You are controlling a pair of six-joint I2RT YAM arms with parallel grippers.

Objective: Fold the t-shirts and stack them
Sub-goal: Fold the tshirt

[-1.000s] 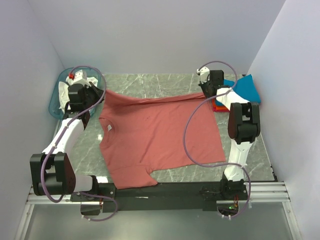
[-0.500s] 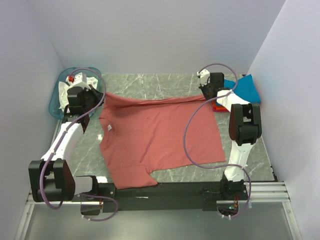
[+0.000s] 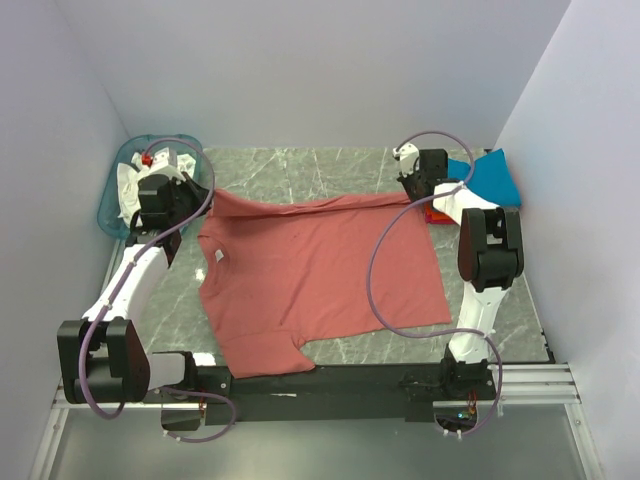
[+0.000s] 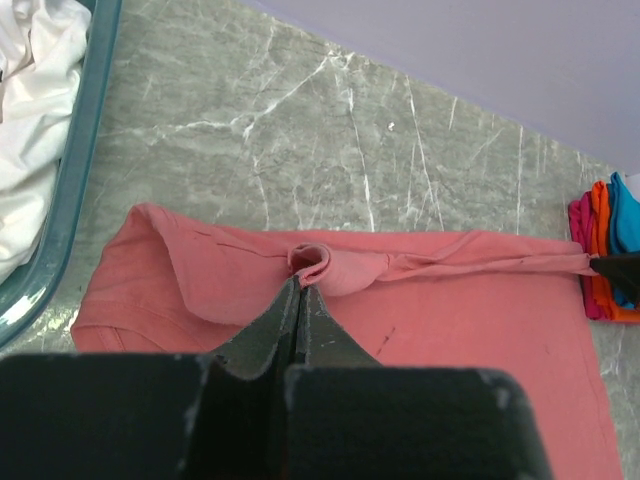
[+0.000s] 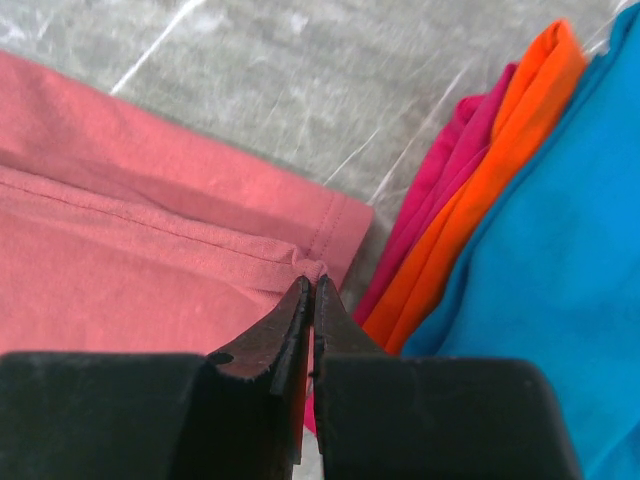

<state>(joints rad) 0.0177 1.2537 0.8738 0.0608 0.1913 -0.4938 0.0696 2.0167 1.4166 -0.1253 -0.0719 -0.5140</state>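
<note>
Red t-shirt: lies flat on the table, far edge pinched tight at each end by the left gripper and right gripper, seemingly to hold it taut for folding.

One dusty-red t-shirt. Three folded ones: one teal-blue shirt, one orange shirt, one magenta shirt. One teal plastic basket; white cloth in it, count unclear.
</note>
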